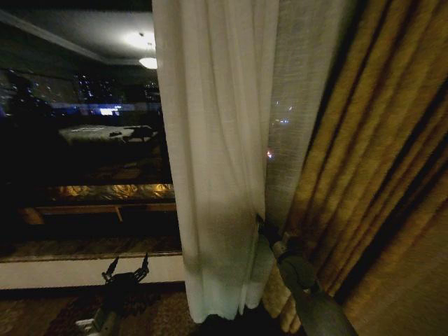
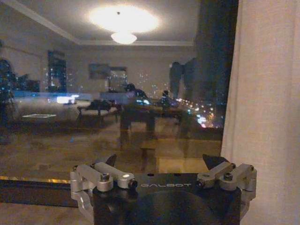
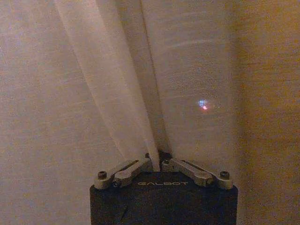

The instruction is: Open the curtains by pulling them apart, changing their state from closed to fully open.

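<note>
Now your right gripper point(image 1: 260, 222) has its fingers clamped on a fold of the curtains point(image 1: 213, 140), mid-pull.
You still need to drag that panel toward 3 o'clock, against the gold drape point(image 1: 371, 175); it hangs straight, long axis 12 to 6. Your left gripper point(image 1: 126, 269) waits at 7 o'clock, fingers apart.

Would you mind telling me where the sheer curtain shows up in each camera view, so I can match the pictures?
Head view: sheer curtain hangs at centre, beside the golden drape; right gripper at its fold.
Left wrist view: it runs down the right edge, beyond the open left gripper.
Right wrist view: its folds meet at the shut gripper.
Shared landmark: the curtain's fold.
</note>
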